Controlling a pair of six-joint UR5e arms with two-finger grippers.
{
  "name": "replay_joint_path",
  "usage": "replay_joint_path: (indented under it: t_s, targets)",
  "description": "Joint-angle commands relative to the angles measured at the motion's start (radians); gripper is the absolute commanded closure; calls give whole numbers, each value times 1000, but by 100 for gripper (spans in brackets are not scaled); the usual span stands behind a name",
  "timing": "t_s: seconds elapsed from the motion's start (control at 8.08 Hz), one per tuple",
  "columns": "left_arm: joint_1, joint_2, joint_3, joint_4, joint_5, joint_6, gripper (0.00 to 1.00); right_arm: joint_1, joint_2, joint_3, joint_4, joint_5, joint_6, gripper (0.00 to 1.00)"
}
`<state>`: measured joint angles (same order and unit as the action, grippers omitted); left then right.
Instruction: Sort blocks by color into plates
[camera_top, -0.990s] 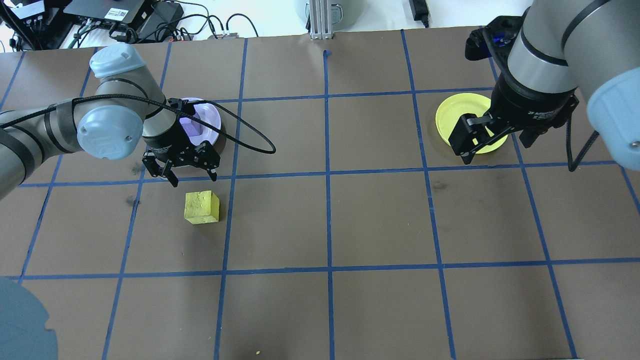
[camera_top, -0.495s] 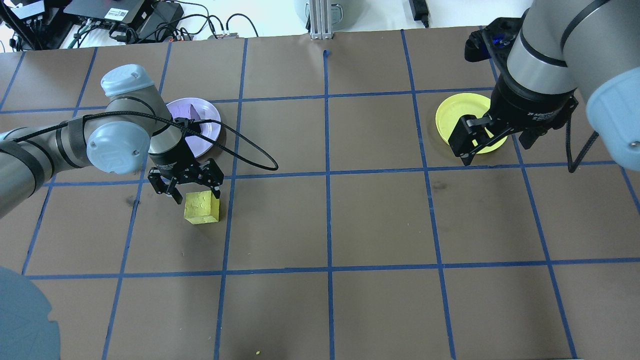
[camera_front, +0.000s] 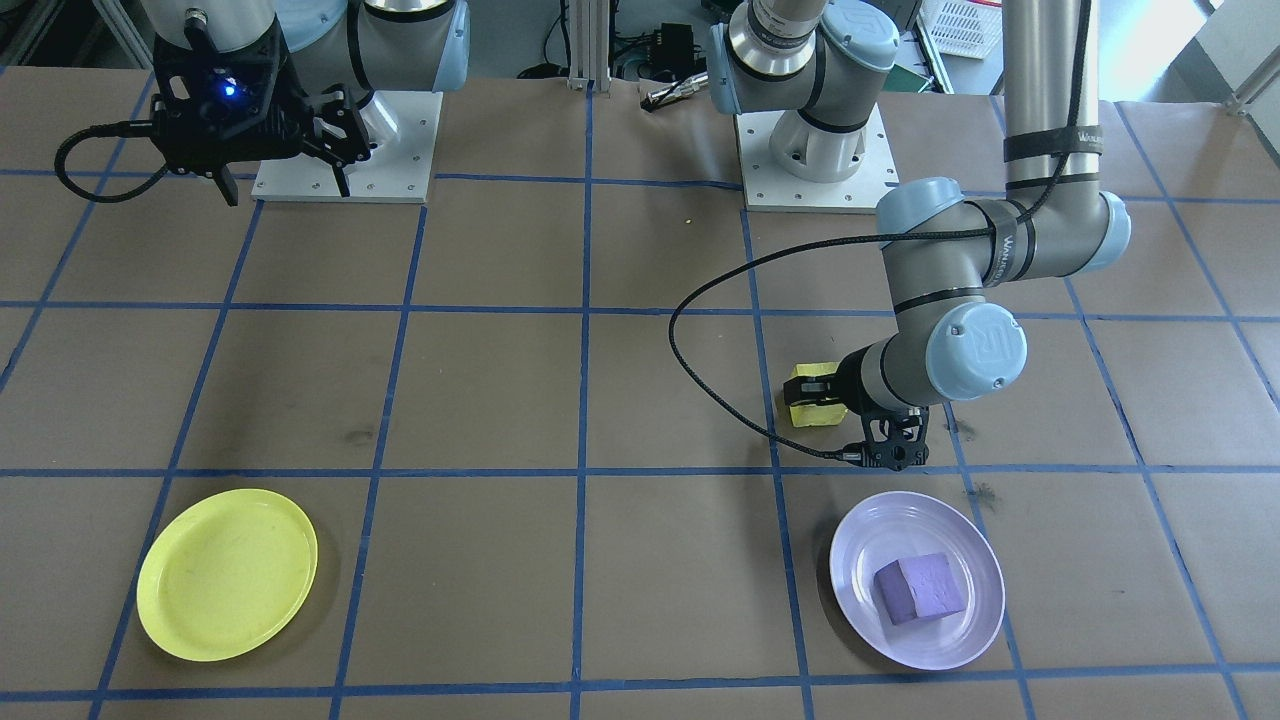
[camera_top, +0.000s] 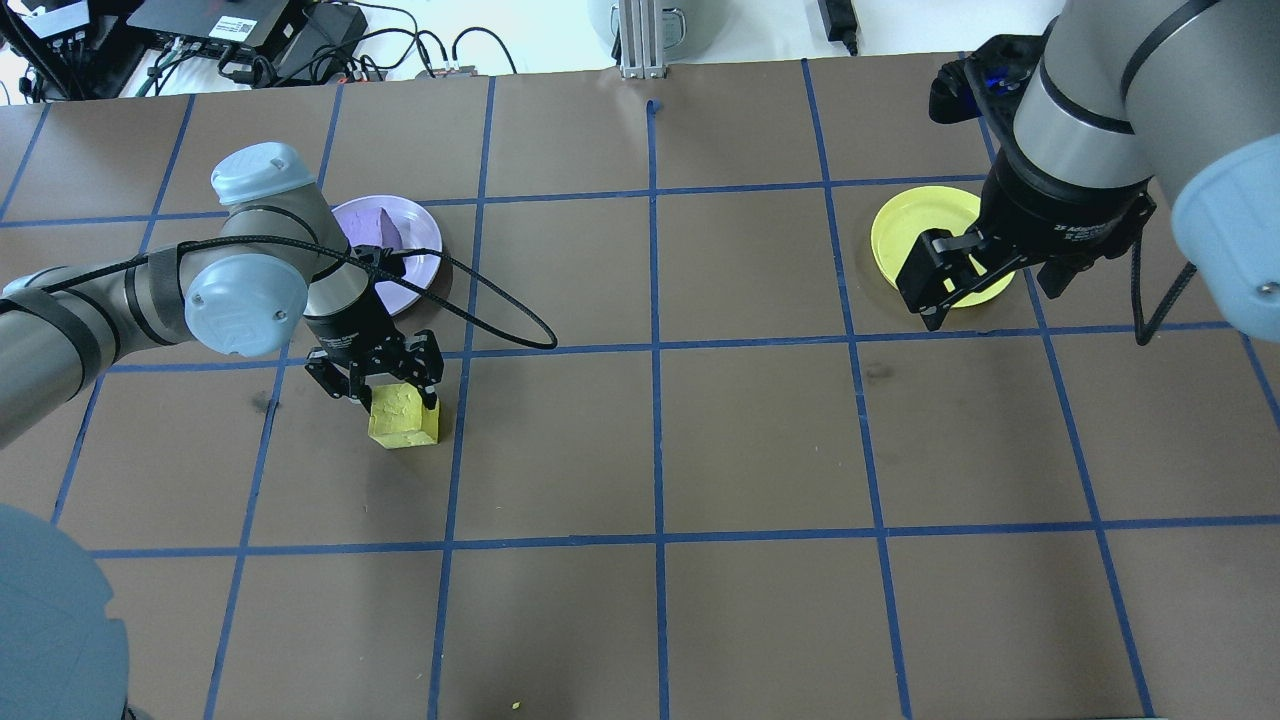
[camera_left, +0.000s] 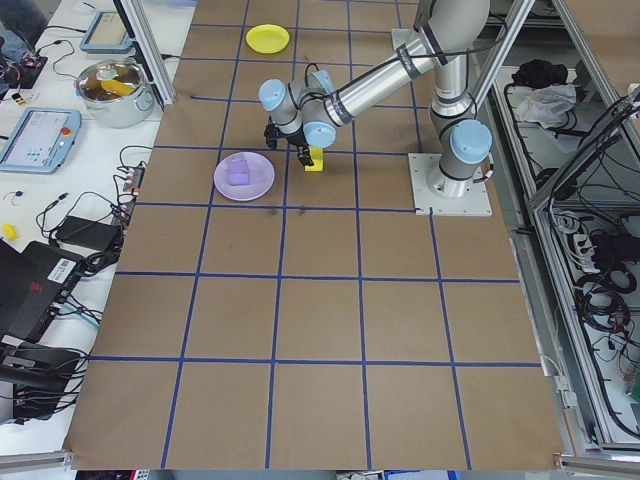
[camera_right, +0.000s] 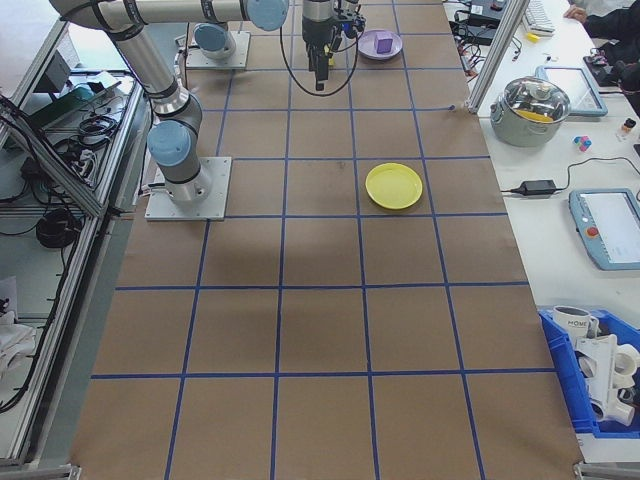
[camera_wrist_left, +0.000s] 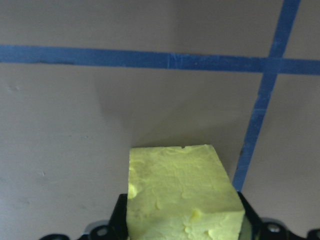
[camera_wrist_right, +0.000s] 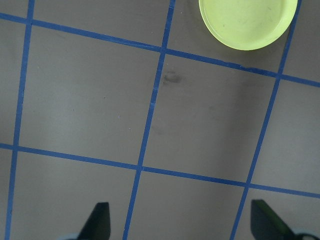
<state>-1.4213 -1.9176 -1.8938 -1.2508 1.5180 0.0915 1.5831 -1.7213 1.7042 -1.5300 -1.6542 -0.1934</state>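
Sitting already in the lavender plate (camera_front: 917, 582): the purple block (camera_front: 919, 589), so half done. Lying empty at the far right: the yellow plate (camera_top: 932, 245). Straddling the yellow block (camera_top: 404, 416) on the worktop (camera_top: 760, 440), closed and gripping: the left claw (camera_top: 385, 398). Hanging open, holding nothing: the right claw (camera_wrist_right: 182, 222).

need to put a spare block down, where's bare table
Bare: the wide middle between the lavender plate and the yellow plate, and the whole near half. Crowded: around the yellow block, under the left pincer.
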Motion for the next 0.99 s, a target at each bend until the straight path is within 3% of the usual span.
replay_joint_path:
  t_s: [0.0, 0.12, 0.37, 0.49, 0.62, 0.87]
  targets:
    - [-1, 6, -14, 4, 19, 11, 95, 0, 0, 0, -1, 1, 0, 0]
    - [-20, 32, -10, -1, 34, -9, 100, 0, 0, 0, -2, 1, 0, 0]
    - [-74, 121, -5, -13, -46, -105, 98, 0, 0, 0, -1, -1, 0, 0]
    - [-152, 150, -4, -10, -73, -136, 90, 0, 0, 0, -1, -1, 0, 0]
    - [-233, 138, 1, 0, -144, -282, 91, 0, 0, 0, -1, -1, -1, 0]
    - [-396, 147, 36, 4, -183, -387, 94, 0, 0, 0, -1, -1, -3, 0]
